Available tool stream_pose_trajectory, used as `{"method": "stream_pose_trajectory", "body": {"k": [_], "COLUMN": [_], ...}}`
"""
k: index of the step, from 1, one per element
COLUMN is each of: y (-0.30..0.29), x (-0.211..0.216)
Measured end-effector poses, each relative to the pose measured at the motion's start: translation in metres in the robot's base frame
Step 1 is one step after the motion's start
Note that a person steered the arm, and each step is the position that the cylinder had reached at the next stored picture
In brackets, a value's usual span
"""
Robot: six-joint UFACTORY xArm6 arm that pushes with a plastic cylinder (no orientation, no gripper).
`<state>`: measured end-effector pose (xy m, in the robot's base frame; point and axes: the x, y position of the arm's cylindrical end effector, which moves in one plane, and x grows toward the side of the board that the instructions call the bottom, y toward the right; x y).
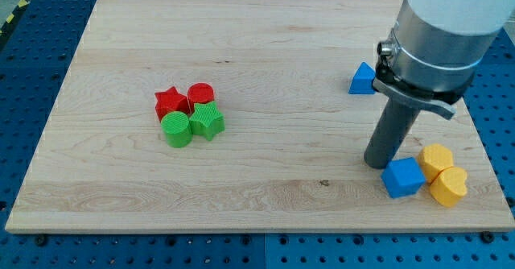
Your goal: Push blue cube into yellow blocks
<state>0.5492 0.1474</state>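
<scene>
The blue cube lies near the board's bottom right, touching the upper yellow block on its right. A second yellow block sits just below that one, against it. My tip rests on the board at the cube's upper left, right against it. Another blue block, partly hidden by the arm, lies higher up at the view's right.
A cluster of a red star, a red cylinder, a green cylinder and a green star sits left of centre. The board's right edge runs just past the yellow blocks.
</scene>
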Motion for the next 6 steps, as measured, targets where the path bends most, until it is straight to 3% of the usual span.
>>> {"method": "stream_pose_trajectory", "body": {"k": [4,6], "y": [-0.015,-0.037], "x": [0.0,0.03]}}
